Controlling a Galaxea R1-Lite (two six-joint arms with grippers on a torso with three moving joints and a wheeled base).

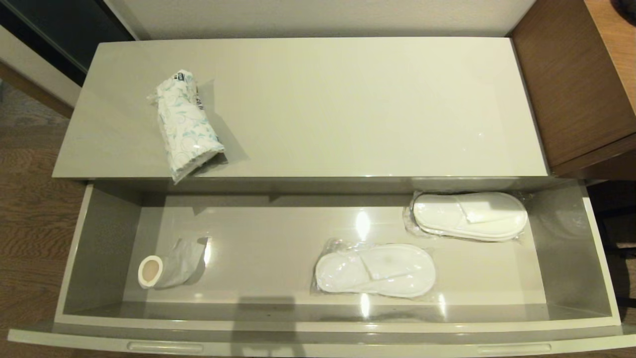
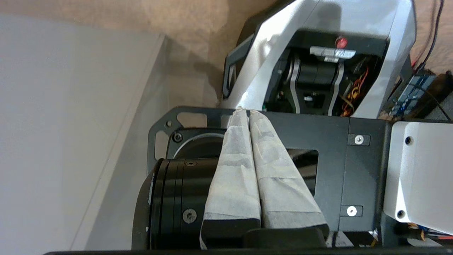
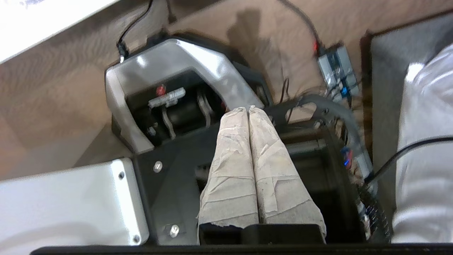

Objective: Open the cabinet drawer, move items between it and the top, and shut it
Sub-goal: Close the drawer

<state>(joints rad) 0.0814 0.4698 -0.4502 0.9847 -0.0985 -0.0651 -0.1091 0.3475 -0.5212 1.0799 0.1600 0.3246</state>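
Left gripper: not in the head view; its own wrist view shows it hanging over the robot's base with the two tape-wrapped fingers pressed together, clenched on nothing.
Right gripper: also out of the head view; in its wrist view it is above the base and the wood floor, wrapped fingers closed flat against each other, holding nothing.
Cabinet drawer: pulled fully out toward the robot, cream front nearest, two slot handles along the near edge, glossy grey inside.
Near slipper pack: white slippers in clear wrap, lying flat on the drawer floor a little right of centre.
Wrapped roll: small pale roll in a loose clear bag, at the drawer's left, its round end facing left.
Far slipper pack: second wrapped pair, on the right of the drawer close to its back.
Top: long glossy cream surface beyond the open drawer.
Tissue pack: white with blue swirls, lying on the left part of the top, near end right at the front edge, label end pointing away.
Wood-grain furniture: brown unit just right of the cabinet.
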